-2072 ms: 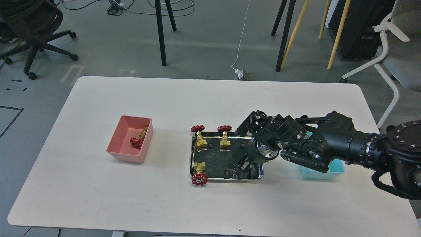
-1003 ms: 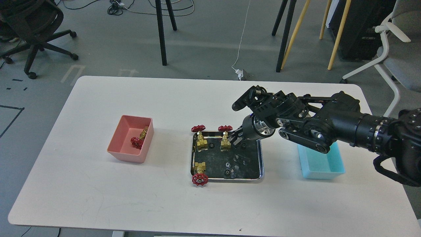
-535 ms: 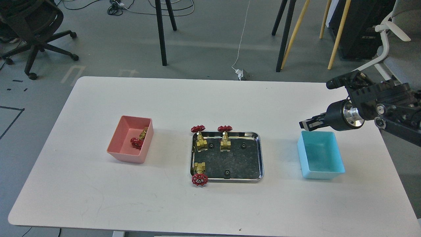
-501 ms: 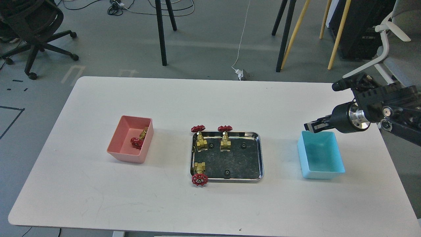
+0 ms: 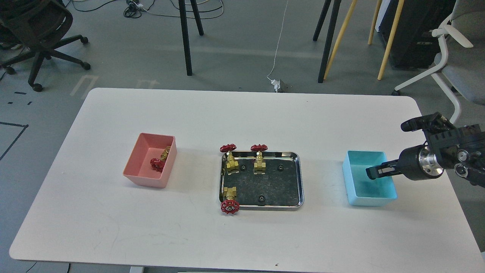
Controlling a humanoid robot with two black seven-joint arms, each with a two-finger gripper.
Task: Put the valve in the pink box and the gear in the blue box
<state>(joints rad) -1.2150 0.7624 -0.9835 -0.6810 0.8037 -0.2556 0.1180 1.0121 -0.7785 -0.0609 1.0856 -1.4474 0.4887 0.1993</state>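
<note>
My right gripper (image 5: 370, 173) hangs over the right half of the blue box (image 5: 369, 200). Its fingers are drawn close together on a small dark piece that looks like a gear, too small to make out well. The inside of the blue box shows no parts. The pink box (image 5: 146, 180) on the left holds one valve (image 5: 158, 161). Three more valves sit at the steel tray (image 5: 300, 182): two lying over its back (image 5: 231, 162) (image 5: 259, 163) rim and one lying over its front left rim (image 5: 229, 201). Three gears (image 5: 244, 167) (image 5: 280, 167) (image 5: 261, 198) lie in the tray. My left gripper is out of view.
The white table (image 5: 242, 117) ends just right of the blue box. Chairs, stand legs and cables are on the floor behind the table.
My right gripper rose from the tray's front right corner, swung right past the back of the blue box, and has now come down over the box.
</note>
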